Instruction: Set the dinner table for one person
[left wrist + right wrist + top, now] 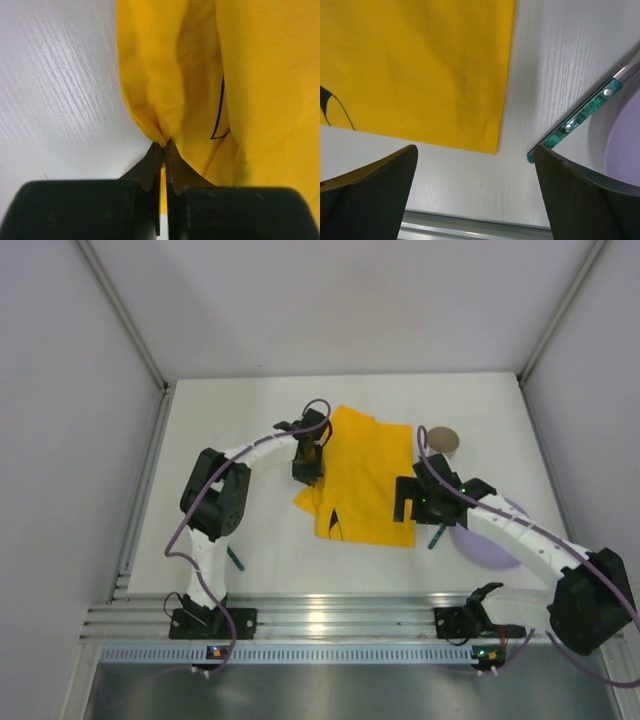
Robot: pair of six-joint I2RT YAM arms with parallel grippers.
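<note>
White matte table [262,562], ribbed aluminium rail [320,620] along its near edge; it fills the floor of the walled cell and carries every item below

Item: yellow cloth mat [365,475] with a black line print, lying mid-table. Right and near edges lie flat; left side is bunched and folded over on itself.

Item: left claw [164,145], closed and pinching a gathered fold at the mat's left edge, tips low over the tabletop.

Item: right claw [475,150], jaws wide apart and holding nothing, hanging over the mat's near right corner.

Item: teal-handled utensil [575,122], just right of that corner, its far end touching or under a lilac plate [625,135]. A brown cup [443,440] stands beyond the mat's far right corner. A second teal piece [235,558] lies near the left arm's base.

Step in hand, judged: spreading the mat flat. Handling note: draw the pinched fold leftward, low and slow, so the crease opens without dragging the whole cloth. The right claw is well placed to press down the near right corner as an anchor. Release only once the left edge lies flat, and keep clear of the utensil and plate
</note>
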